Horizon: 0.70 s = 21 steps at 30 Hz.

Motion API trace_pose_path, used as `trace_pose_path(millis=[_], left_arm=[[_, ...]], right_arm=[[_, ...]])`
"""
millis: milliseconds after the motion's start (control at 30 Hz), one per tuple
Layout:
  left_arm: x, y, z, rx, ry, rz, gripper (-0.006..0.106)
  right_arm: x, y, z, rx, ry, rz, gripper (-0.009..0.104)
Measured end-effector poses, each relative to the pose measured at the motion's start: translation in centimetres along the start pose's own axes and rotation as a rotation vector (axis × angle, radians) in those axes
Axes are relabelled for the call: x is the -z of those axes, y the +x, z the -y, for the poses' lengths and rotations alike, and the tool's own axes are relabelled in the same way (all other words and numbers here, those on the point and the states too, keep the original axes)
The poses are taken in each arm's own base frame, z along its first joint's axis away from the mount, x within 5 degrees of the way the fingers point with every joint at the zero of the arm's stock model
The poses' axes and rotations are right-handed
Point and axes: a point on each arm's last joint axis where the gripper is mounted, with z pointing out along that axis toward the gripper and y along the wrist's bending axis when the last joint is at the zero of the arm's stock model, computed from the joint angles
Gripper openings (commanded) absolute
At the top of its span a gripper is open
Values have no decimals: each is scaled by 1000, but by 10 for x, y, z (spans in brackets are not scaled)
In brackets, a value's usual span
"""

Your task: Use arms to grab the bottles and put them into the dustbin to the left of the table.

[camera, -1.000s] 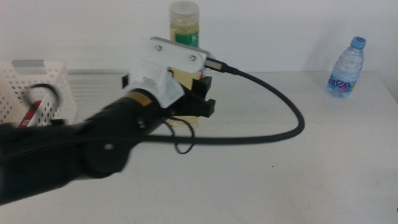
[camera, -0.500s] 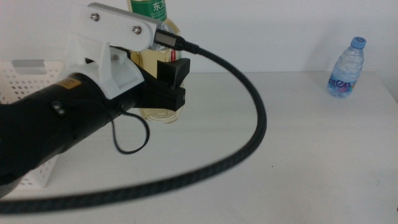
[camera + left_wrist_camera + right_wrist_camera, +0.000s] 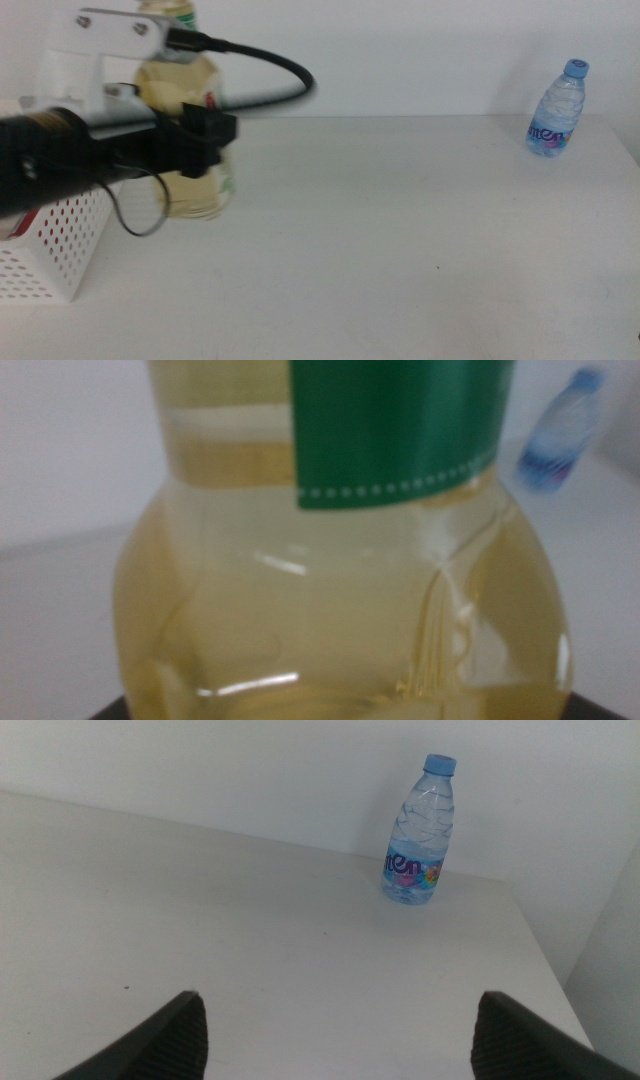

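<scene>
Left gripper (image 3: 205, 150) now sits further left than a second ago, carrying the yellow bottle (image 3: 190, 150) with it, lifted off the table (image 3: 400, 220). Bottle is now just beside the dustbin (image 3: 50, 250), near its right wall, no longer mid-table.

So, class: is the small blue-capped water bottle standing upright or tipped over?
Upright. The water bottle stands on the table with its blue cap on top; the right wrist view shows the same.

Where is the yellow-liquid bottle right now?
The yellow-liquid bottle is at the middle view's left, held off the table in the left gripper, beside the dustbin.
</scene>
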Motion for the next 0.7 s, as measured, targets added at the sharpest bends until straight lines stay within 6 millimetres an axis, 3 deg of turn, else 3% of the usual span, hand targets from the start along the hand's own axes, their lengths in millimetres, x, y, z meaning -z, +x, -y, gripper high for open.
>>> trace_pose_path(millis=[433, 700], left_arm=[[44, -51, -82, 162, -350, -260, -5], [33, -66, -134, 247, -444, -496, -5]], right_arm=[[0, 0, 0, 0, 0, 0, 79], [0, 0, 0, 0, 0, 0, 79]])
